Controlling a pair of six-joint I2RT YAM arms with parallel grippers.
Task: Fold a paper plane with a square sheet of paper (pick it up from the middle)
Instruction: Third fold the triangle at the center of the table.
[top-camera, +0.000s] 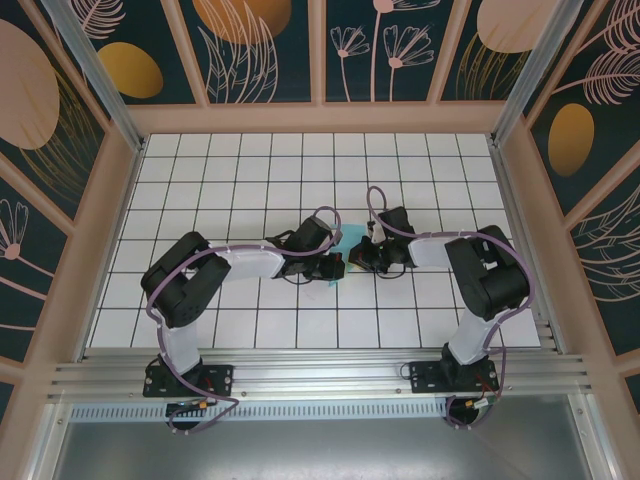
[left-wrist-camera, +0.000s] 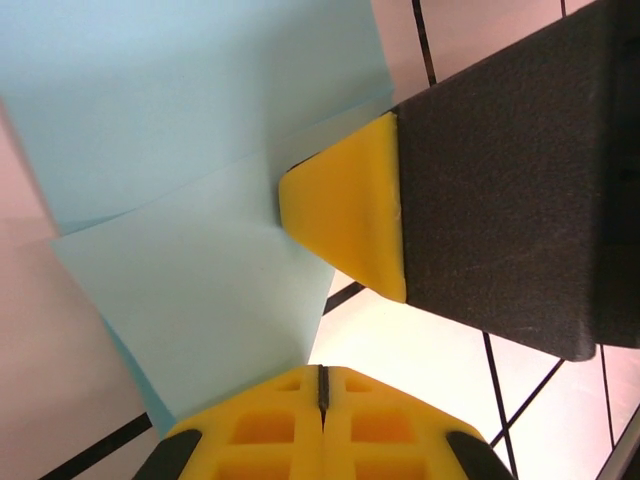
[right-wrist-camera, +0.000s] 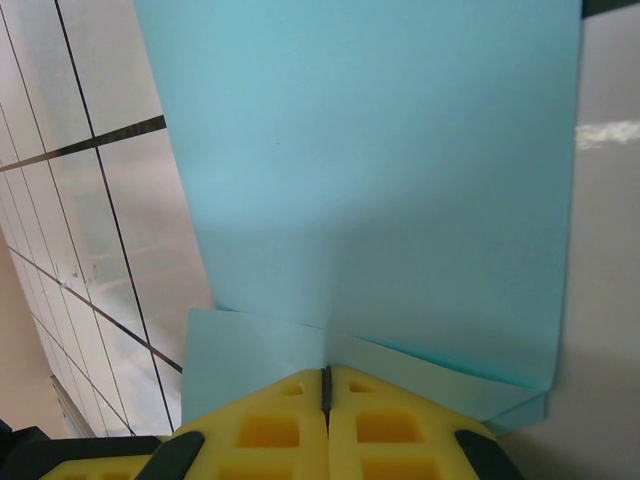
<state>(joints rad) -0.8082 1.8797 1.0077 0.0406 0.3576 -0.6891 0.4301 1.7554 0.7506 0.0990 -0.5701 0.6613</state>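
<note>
The left gripper (left-wrist-camera: 322, 385) is clamping its yellow pads shut on a lower edge of the square sheet of paper (left-wrist-camera: 200, 250). The right gripper (right-wrist-camera: 326, 385) is pinching it likewise, jaws fully closed. The sheet is lying on the middle of the tiled table (top-camera: 200, 180). Overlapping layers are showing, so perhaps an early fold is forming, but no dart shape is appearing yet. No writing or brand is showing.

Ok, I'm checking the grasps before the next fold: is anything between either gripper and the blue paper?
Nothing visible stands in the way. The left gripper and the right gripper each look shut directly on the partly folded sheet of paper, with the paper running straight into their closed fingertips.
</note>
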